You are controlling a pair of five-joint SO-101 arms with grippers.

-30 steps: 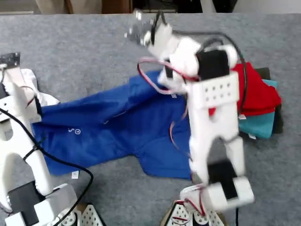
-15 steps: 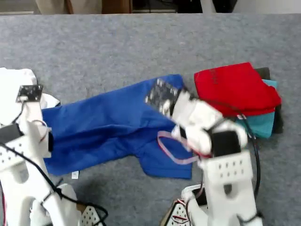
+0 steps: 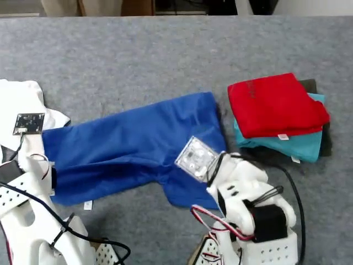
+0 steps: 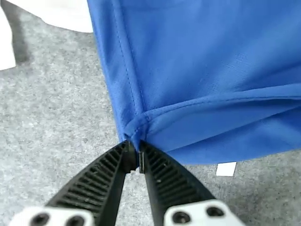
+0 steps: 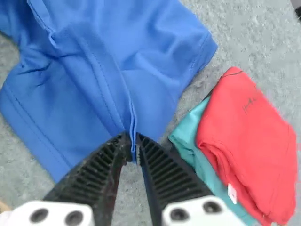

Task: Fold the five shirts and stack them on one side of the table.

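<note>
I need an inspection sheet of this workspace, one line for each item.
Surface: grey table.
Job's things: blue shirt spread in the middle; red shirt folded on a teal shirt at one end; white shirt at the other.
Clutter: small white tag beside the blue shirt.
Hands: left hand and right hand each shut on the blue shirt.
Cables: red wires hang in a loop.
Surroundings: brown furniture behind the table.

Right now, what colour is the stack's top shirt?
The top shirt is red; the high view shows it best.
</note>
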